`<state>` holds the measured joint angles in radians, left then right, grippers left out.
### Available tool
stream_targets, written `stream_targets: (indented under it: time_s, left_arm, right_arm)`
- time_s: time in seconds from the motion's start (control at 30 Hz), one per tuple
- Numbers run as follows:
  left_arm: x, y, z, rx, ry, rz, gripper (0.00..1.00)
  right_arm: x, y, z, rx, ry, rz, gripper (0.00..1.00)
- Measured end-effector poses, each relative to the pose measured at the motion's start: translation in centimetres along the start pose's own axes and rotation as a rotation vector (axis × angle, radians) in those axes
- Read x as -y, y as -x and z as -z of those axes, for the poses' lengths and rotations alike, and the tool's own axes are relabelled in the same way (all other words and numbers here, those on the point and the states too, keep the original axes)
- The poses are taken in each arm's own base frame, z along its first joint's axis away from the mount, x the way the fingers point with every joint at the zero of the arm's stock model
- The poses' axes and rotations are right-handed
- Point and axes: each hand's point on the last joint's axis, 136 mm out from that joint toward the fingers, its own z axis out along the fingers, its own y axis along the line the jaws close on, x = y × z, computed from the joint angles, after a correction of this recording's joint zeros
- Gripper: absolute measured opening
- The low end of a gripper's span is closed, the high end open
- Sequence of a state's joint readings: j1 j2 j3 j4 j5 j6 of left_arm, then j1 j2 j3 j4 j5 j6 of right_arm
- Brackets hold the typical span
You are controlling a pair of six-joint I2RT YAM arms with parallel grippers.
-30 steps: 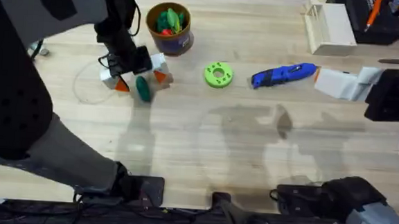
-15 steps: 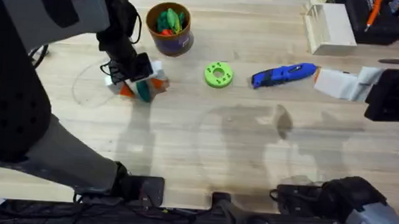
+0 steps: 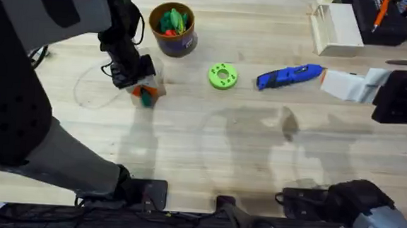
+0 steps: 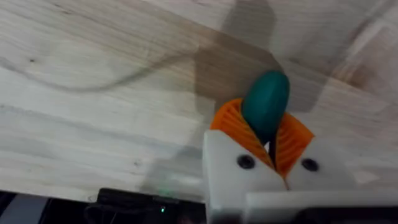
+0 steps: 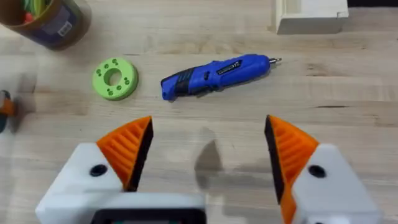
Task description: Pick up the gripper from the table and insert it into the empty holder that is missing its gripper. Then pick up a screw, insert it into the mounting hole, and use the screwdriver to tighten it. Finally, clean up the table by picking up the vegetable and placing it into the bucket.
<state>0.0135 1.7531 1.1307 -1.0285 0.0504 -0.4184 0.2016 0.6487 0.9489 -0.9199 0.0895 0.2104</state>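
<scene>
My left fingers (image 4: 268, 140) are closed on the vegetable (image 4: 265, 107): its dark green glossy body sits pinched between my two orange ribbed pads (image 4: 233, 127), with the rounded end sticking out past their tips and the bench (image 4: 93, 124) behind it. From overhead, my left fingers (image 3: 142, 90) sit just left of the bucket (image 3: 172, 29), a little nearer my base, and the vegetable (image 3: 146, 98) shows as a small green spot at their tips, close over the wood. I cannot tell whether it touches the bench.

The bucket stands upright near the far edge, already holding some green and red pieces. The vegetable is beside it, outside its rim, not over it.

My right fingers (image 5: 206, 146) are spread wide with nothing between them, hanging over bare bench. Beyond them lies the screwdriver (image 5: 214, 74), on its side with its metal tip pointing away from the lime-green ring (image 5: 114, 78), which rests flat just beside its dark handle end. From overhead, the screwdriver (image 3: 289, 76) lies between the ring (image 3: 222, 75) and my right arm.
</scene>
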Motion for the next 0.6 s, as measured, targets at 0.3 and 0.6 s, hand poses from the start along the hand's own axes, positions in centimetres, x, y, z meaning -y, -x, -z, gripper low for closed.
stream_targets:
  time_s: [0.3,0.6]
  left_arm:
    - [1.4,2.2,8.5,0.107,-0.040,-0.075,0.029]
    - [4.9,6.4,18.3,0.416,-0.149,-0.204,0.029]
  right_arm:
    - [0.0,0.0,0.0,0.000,0.000,0.000,0.992]
    - [0.0,0.0,0.0,0.000,0.000,0.000,0.992]
